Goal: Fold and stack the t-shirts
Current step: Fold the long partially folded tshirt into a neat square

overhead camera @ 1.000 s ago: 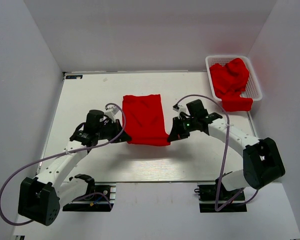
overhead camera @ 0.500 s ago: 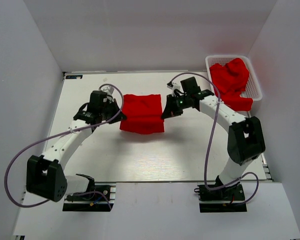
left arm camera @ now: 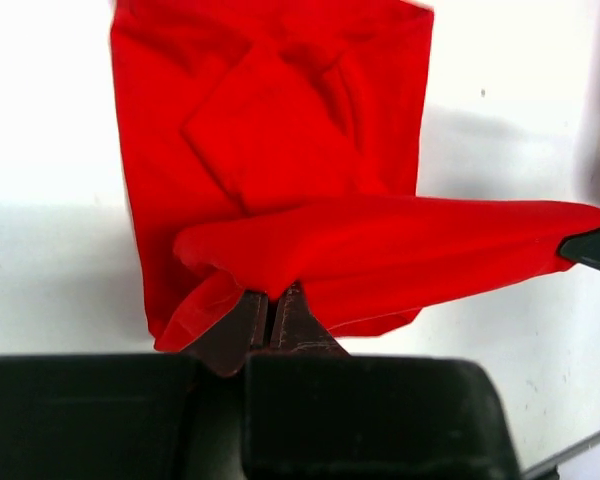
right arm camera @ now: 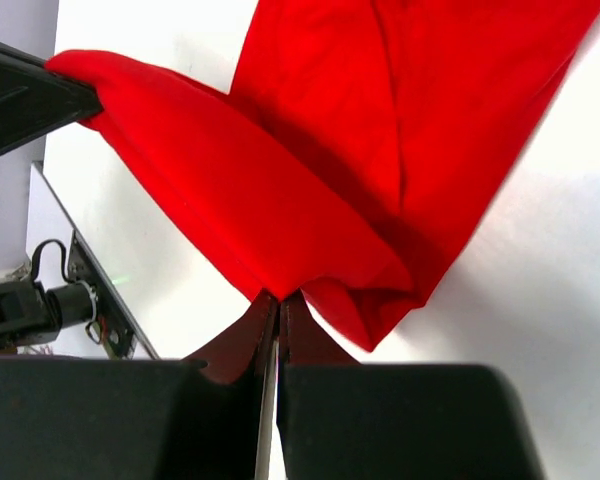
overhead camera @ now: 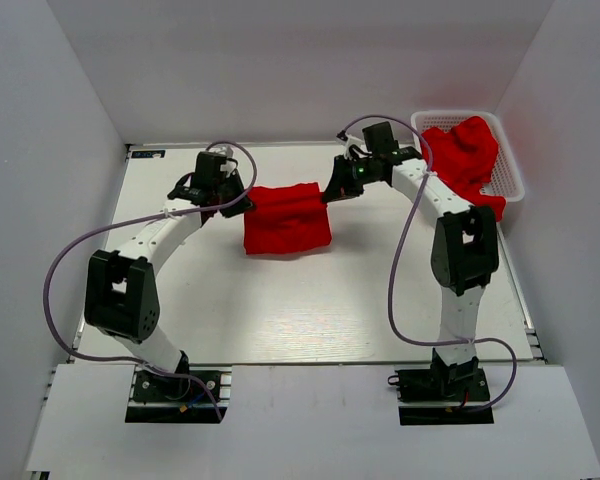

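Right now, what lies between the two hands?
The red t-shirt: left hand and right hand pinch its raised edge, seen in the top view.

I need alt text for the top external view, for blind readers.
A red t-shirt lies partly lifted on a white table, the robot's left end effector and right end effector each shut on its far edge. More red t-shirts fill a white basket.

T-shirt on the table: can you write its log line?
step: folding | t-shirt: one edge lifted, stretched over the rest | left jaws: shut on t-shirt | right jaws: shut on t-shirt | basket: holds more red cloth
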